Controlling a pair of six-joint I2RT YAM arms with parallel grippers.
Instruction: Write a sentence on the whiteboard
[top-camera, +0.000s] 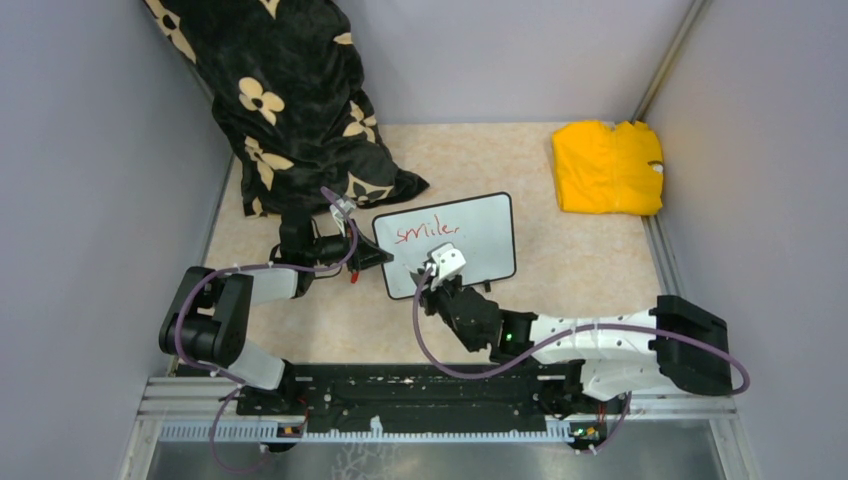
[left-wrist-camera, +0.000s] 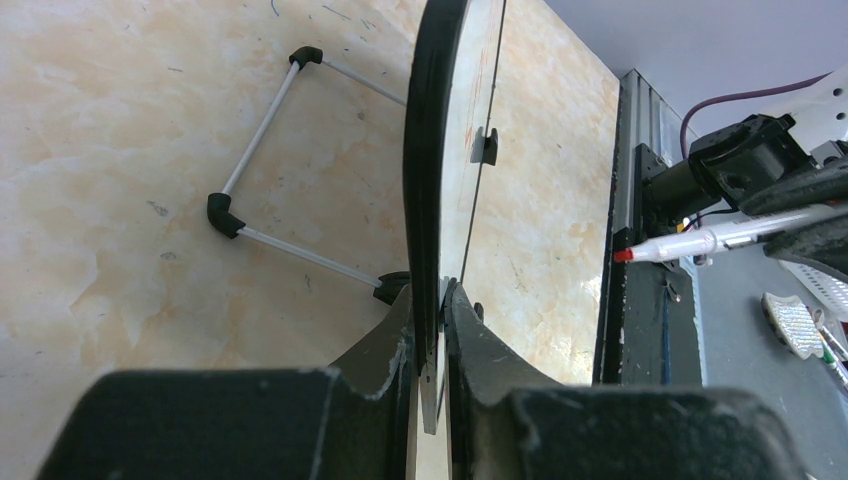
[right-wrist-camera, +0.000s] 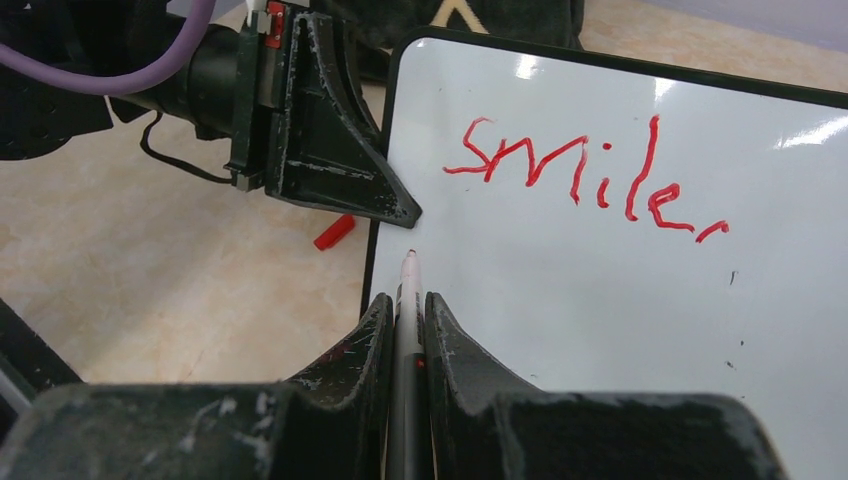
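One red word, the sentence so far reading "smile,", runs along the top of the single whiteboard at the middle of the tabletop. The left gripper is clamped on the board's left edge. The right gripper pinches one marker, whose tip points at the board's lower left. One red cap lies just beside the board. A yellow cloth and a black flowered fabric lie at the far corners.
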